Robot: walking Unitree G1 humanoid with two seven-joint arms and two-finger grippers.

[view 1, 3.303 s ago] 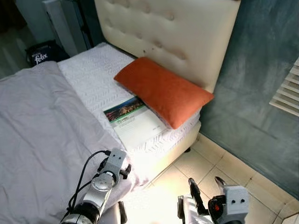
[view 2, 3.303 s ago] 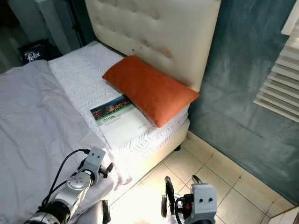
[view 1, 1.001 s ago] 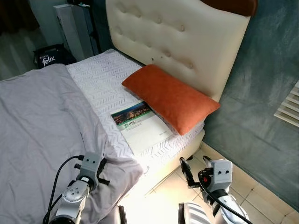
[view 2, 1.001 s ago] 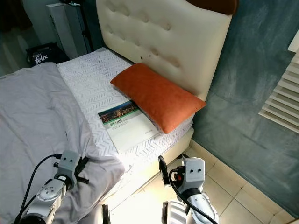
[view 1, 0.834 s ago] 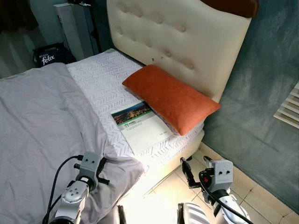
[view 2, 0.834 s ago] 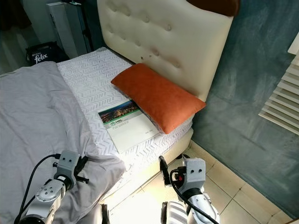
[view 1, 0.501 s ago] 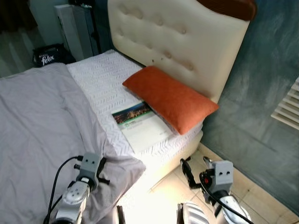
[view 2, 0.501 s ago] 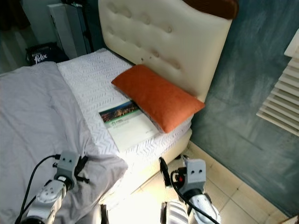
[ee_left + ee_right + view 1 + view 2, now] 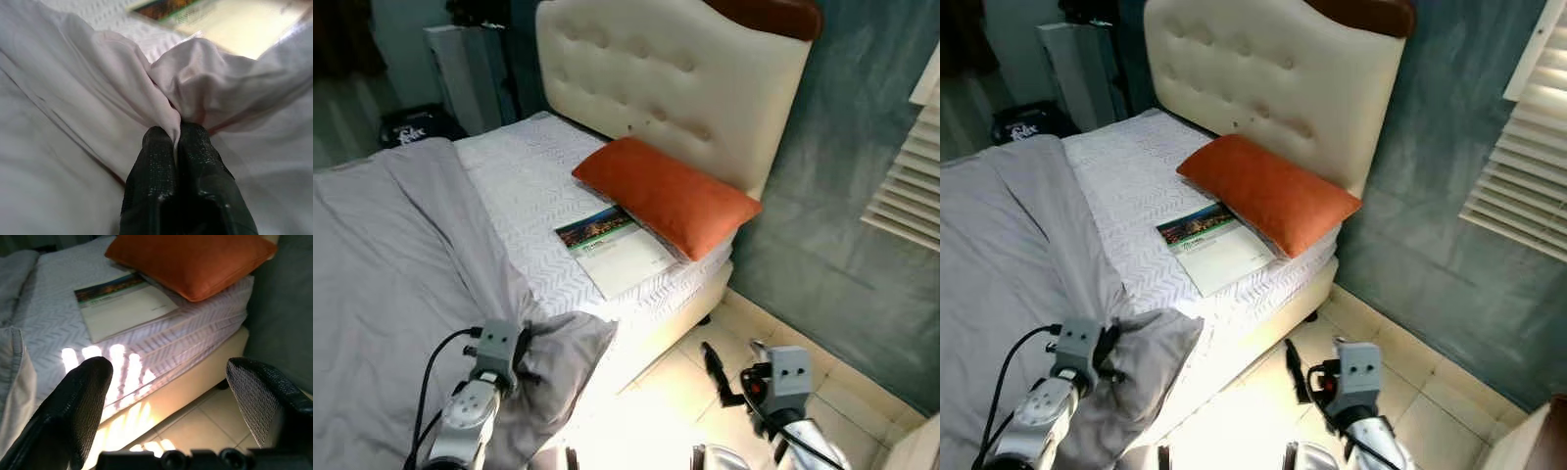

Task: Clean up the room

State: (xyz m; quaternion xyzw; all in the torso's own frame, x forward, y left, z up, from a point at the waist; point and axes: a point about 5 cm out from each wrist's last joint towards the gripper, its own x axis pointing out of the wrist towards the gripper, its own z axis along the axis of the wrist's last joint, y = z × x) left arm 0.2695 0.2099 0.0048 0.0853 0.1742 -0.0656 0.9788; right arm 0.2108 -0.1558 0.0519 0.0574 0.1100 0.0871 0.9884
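The left gripper (image 9: pixel 175 147) has its jaws pressed together on a pinched fold of the grey sheet (image 9: pixel 98 98); the cloth rises out from between the black fingers (image 9: pixel 156 161) toward 12 o'clock and bunches into a puckered ridge just past the tips. In the head views this gripper sits low at about 7 o'clock, at the turned-back corner of the sheet (image 9: pixel 401 255), near the bed's side edge. The sheet covers the near and left part of the bed (image 9: pixel 675 294) and its corner is folded over just beside the gripper.

The right gripper (image 9: pixel 171 372) hangs with its jaws spread wide apart and nothing between them. It sits at about 5 o'clock in the head views (image 9: pixel 1317 377), over the tiled floor (image 9: pixel 1410 392) beside the bed and apart from the mattress. Through its gap the bed's side edge shows, with stripes of sunlight on it.

Beyond the sheet, toward 12 o'clock, lies the bare white patterned mattress cover (image 9: pixel 529 176). On it rests a booklet (image 9: pixel 615 247), flat, with one corner tucked under the orange pillow (image 9: pixel 666 196). The pillow lies against the cream tufted headboard (image 9: pixel 675 78). At 3 o'clock stands a blue-grey wall (image 9: pixel 1449 176) with window blinds (image 9: pixel 1528 166).
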